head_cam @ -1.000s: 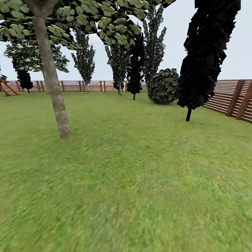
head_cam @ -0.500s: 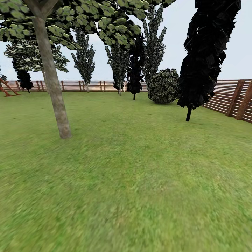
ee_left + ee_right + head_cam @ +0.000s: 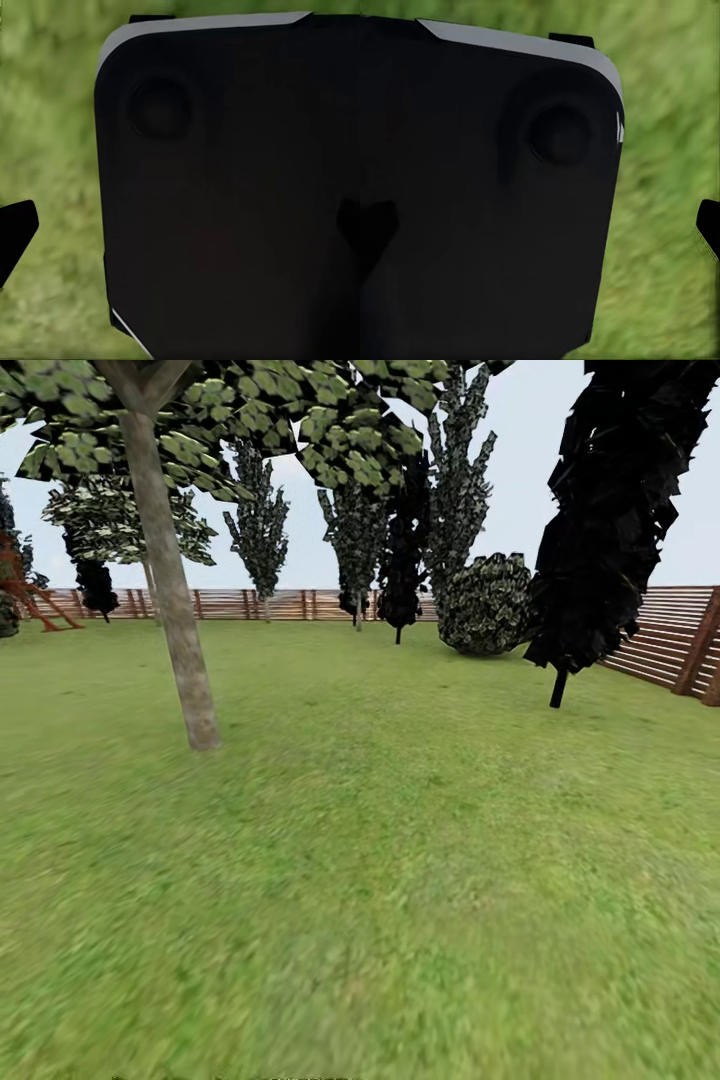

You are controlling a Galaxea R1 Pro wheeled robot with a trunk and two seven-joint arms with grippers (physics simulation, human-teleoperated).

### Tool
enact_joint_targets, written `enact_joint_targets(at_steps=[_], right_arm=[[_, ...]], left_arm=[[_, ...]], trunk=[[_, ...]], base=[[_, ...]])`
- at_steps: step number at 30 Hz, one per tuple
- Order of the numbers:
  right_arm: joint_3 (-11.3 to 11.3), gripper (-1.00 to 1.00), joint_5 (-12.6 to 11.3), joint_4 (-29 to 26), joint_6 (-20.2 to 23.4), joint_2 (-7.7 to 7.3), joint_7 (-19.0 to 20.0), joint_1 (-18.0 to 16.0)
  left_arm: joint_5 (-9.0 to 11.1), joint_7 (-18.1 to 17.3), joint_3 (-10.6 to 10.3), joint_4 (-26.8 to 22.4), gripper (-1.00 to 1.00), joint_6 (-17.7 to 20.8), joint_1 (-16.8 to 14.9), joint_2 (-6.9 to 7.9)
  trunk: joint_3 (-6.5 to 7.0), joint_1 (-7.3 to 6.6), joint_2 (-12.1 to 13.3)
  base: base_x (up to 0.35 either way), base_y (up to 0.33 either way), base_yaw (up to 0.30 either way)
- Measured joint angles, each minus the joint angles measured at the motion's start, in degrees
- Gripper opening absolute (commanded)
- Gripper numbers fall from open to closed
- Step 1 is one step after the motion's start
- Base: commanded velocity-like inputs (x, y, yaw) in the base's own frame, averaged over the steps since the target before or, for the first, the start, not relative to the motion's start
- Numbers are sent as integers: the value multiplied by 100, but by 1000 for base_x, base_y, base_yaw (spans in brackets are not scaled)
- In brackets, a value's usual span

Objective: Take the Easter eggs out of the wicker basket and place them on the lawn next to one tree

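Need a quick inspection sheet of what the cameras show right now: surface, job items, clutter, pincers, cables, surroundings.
Surface: lawn, flat green grass.
Job's things: grey-trunked tree stands ahead to the left; eggs and basket, nothing seen.
Clutter: nothing seen.
Pincers: dark fingertip at the edge of the left wrist view and fingertip at the edge of the right wrist view, over grass; open or shut cannot be told.
Cables: nothing seen.
Surroundings: slatted wooden fence, round bush, dark conifer.

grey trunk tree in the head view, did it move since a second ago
No. The tree sits further right in the picture, but the fence, round bush and black conifer shifted right with it, so the camera turned.
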Motion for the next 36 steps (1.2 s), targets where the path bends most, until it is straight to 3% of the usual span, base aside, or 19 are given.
enact_joint_targets(at_steps=[26,29,33,36], right_arm=[[23,100,21,-27,-5,-24,0,1],[180,100,24,-27,-3,-19,3,1],[688,100,10,-26,-9,-13,0,2],[869,100,7,-26,-16,-10,-5,2]], left_arm=[[8,0,1,0,100,-13,0,-6],[8,0,1,0,100,-14,0,-5],[8,0,1,0,100,-14,0,-6],[8,2,1,0,100,-14,0,-5]], trunk=[[-120,0,0],[-134,0,0],[-152,0,0],[-165,0,0]], base=[[0,0,257],[0,0,263],[0,0,263],[0,0,263]])
